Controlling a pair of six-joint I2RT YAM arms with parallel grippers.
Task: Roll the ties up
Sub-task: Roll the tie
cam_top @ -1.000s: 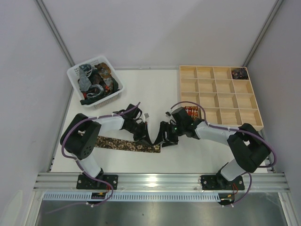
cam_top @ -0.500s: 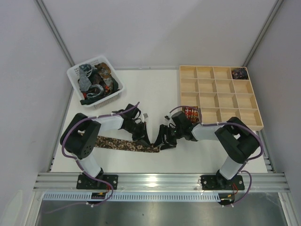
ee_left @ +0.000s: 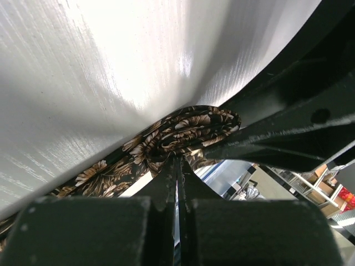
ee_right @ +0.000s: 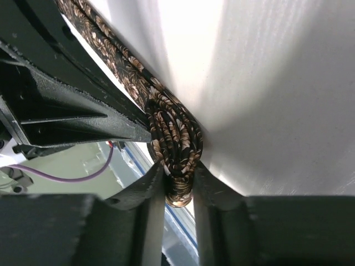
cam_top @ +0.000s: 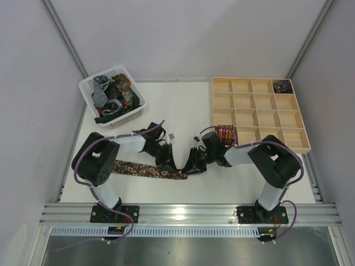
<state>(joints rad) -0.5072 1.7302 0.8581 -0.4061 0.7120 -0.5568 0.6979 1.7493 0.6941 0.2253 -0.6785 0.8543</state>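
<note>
A dark brown tie (cam_top: 145, 169) with a tan floral print lies flat at the front left of the table, its right end wound into a small roll (ee_right: 175, 136). Both grippers meet at that roll. In the right wrist view, my right gripper (ee_right: 178, 185) is shut on the roll, one finger on each side. In the left wrist view the same roll (ee_left: 191, 128) sits just beyond my left gripper (ee_left: 178, 162), whose fingers are pressed together with their tips pinching the roll's edge. From above, the left gripper (cam_top: 176, 164) and right gripper (cam_top: 190, 166) stand almost tip to tip.
A white basket (cam_top: 85, 86) at the back left holds several more ties (cam_top: 113, 95). A wooden compartment tray (cam_top: 260, 111) at the back right holds a dark rolled tie (cam_top: 283, 86) in its far corner and a red one (cam_top: 226, 132) in a near cell.
The right gripper's jaws have closed in on the rolled end. The right arm's elbow has swung left, toward the middle. The left arm has barely moved.
</note>
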